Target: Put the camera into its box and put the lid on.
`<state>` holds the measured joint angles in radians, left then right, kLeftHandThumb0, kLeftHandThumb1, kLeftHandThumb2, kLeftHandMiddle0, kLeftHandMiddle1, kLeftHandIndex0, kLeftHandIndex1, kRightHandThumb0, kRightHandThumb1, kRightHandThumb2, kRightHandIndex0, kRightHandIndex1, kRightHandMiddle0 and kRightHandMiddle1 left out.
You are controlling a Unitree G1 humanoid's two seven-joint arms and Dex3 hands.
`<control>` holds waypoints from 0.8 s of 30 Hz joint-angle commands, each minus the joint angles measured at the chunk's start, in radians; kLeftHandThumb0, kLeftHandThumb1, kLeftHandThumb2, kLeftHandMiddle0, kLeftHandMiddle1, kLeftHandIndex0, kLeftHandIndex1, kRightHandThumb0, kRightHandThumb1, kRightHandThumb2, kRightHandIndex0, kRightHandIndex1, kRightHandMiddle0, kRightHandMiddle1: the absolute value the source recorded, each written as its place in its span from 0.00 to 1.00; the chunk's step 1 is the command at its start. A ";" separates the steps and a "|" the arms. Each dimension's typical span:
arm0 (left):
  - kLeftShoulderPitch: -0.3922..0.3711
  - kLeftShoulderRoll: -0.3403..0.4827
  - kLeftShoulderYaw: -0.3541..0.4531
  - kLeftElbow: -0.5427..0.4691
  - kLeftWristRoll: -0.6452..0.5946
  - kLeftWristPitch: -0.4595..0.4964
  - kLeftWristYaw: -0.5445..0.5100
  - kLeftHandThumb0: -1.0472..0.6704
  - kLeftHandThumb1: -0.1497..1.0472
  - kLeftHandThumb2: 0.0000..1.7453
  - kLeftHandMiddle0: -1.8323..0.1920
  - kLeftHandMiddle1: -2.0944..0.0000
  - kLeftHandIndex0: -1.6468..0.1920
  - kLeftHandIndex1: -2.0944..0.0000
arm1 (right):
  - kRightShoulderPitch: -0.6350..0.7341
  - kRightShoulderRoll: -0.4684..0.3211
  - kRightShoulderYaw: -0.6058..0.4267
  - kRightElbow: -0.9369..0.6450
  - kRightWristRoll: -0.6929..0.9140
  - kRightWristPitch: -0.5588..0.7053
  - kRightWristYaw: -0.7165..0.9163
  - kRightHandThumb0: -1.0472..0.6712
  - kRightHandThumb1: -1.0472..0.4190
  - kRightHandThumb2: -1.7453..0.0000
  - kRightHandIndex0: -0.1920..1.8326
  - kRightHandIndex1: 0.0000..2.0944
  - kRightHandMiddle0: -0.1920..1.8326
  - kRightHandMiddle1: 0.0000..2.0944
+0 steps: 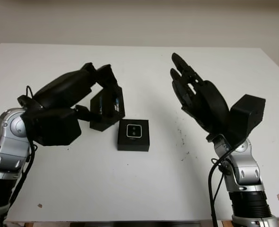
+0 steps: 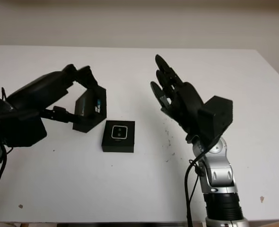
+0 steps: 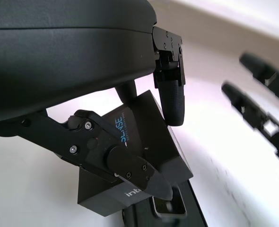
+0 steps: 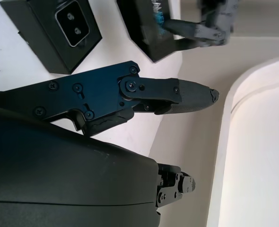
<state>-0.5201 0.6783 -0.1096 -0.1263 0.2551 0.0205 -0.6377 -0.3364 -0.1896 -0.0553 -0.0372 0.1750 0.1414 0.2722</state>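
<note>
- Camera [image 1: 133, 132] was already seated in the box [image 1: 133, 135]; that step looked done to you.
- Lid [image 1: 107, 109] was not yet on: your left hand [image 1: 99, 92] was clamped on it, tilted, held up clear of the table [image 1: 144, 189], just beside the box.
- The box sat just beyond the left hand's fingertips, toward the right hand [image 1: 196, 94].
- Right hand was raised off the table, holding nothing, well apart from the box.
- Left to do, as I judged it: level the lid, bring it over the box, seat it.
- Box and lid: matte black, square, hard-edged; the lid carried printed lettering [image 3: 126, 137].
- Camera face: flat dark panel with a pale rounded frame.
- Table: plain white, faintly speckled.
</note>
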 commanded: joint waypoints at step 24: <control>-0.108 -0.054 -0.129 0.078 0.016 0.063 -0.135 0.56 0.92 0.03 0.82 0.10 0.83 0.11 | -0.034 0.075 -0.026 0.009 0.039 -0.013 -0.077 0.13 0.00 0.58 0.00 0.00 0.00 0.00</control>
<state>-0.6062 0.6243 -0.2290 -0.0376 0.2665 0.0818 -0.7687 -0.3559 -0.1173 -0.0796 -0.0187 0.2108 0.1386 0.1941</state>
